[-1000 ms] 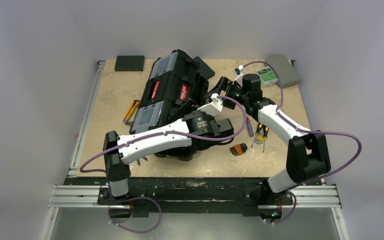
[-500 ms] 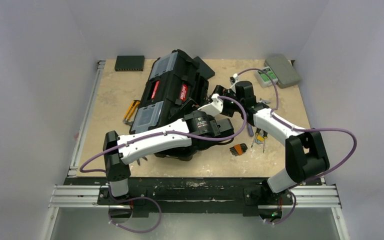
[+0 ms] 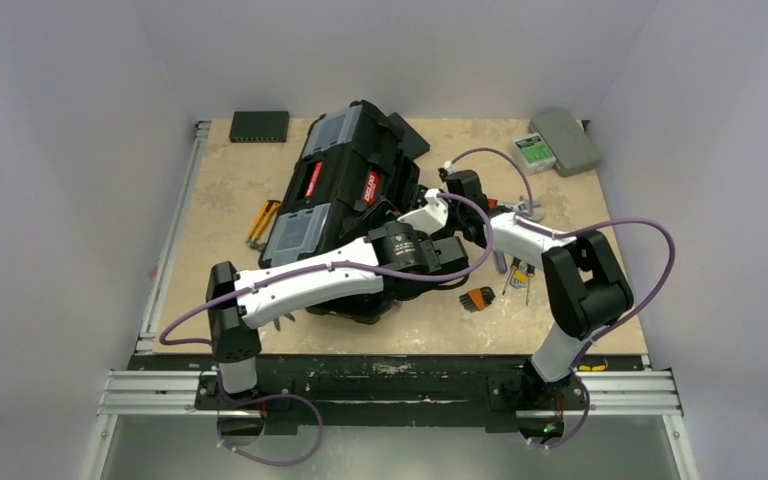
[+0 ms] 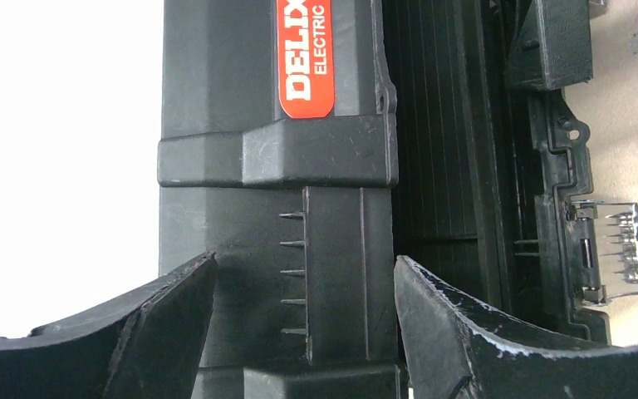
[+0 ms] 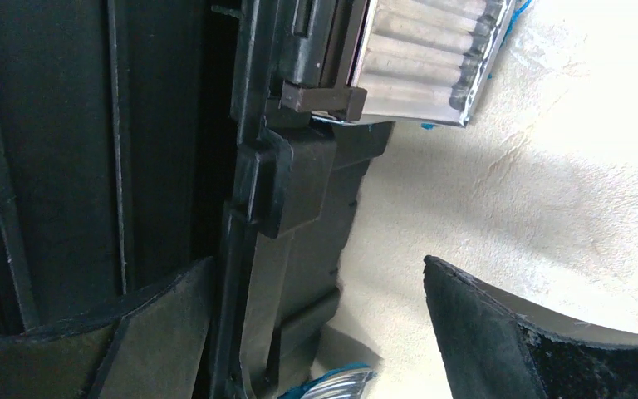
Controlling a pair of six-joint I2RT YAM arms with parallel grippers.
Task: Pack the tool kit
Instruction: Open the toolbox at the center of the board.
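The black toolbox (image 3: 345, 190) lies tilted at the table's middle, with clear-lidded compartments and red labels on top. My left gripper (image 3: 400, 206) is at its right side. In the left wrist view it (image 4: 305, 262) stands open, its fingers either side of a ribbed block on the lid (image 4: 257, 208), below the red label (image 4: 305, 58). My right gripper (image 3: 442, 193) is open too; in its wrist view it (image 5: 317, 262) straddles the box's rim (image 5: 291, 191), with one finger over the box and one over the table. A yellow-handled tool (image 3: 260, 222), a screwdriver (image 3: 500, 258), pliers (image 3: 523, 272) and a red-black key set (image 3: 477, 298) lie loose.
A thin black device (image 3: 258, 125) sits at the back left. A grey case (image 3: 565, 140) and a green-labelled box (image 3: 533, 150) are at the back right. A metal latch (image 5: 424, 58) hangs off the toolbox rim. Grey walls close in the table.
My right arm has folded in and its gripper has come down to the toolbox's right rim. The left arm has not moved.
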